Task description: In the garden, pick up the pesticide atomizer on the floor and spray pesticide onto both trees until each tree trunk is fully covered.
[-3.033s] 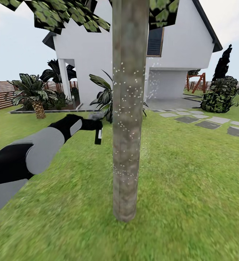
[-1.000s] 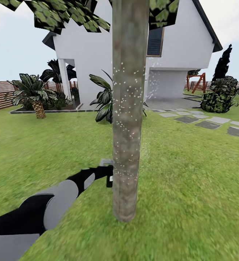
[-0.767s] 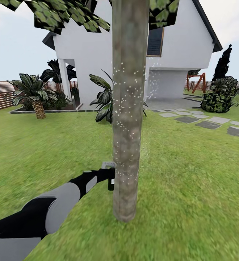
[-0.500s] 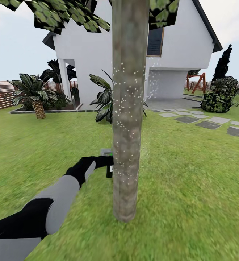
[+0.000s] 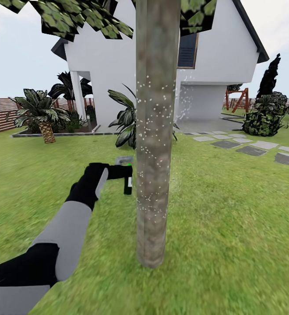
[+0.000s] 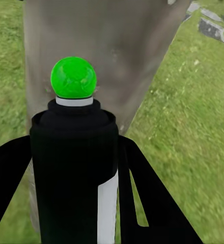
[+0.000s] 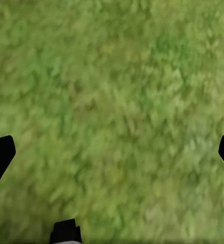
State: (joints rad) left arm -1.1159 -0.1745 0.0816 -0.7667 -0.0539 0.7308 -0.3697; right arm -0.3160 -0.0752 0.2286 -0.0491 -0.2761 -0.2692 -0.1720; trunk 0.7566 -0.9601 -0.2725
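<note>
L fingers (image 6: 142, 203) clamped on atomizer (image 5: 127, 175) beside tree trunk (image 5: 155, 131); R fingers (image 7: 0, 157) apart.

White house (image 5: 118, 57) beyond gripper; short palm (image 5: 41, 113) off its left; stepping stones (image 5: 249, 148), dark shrubs (image 5: 265, 116) far right.

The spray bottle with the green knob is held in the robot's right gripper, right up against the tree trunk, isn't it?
Not quite: the left gripper holds the spray bottle, as the head view shows. The left wrist view shows its green knob facing the tree trunk close by. The right gripper hangs open over grass.
</note>
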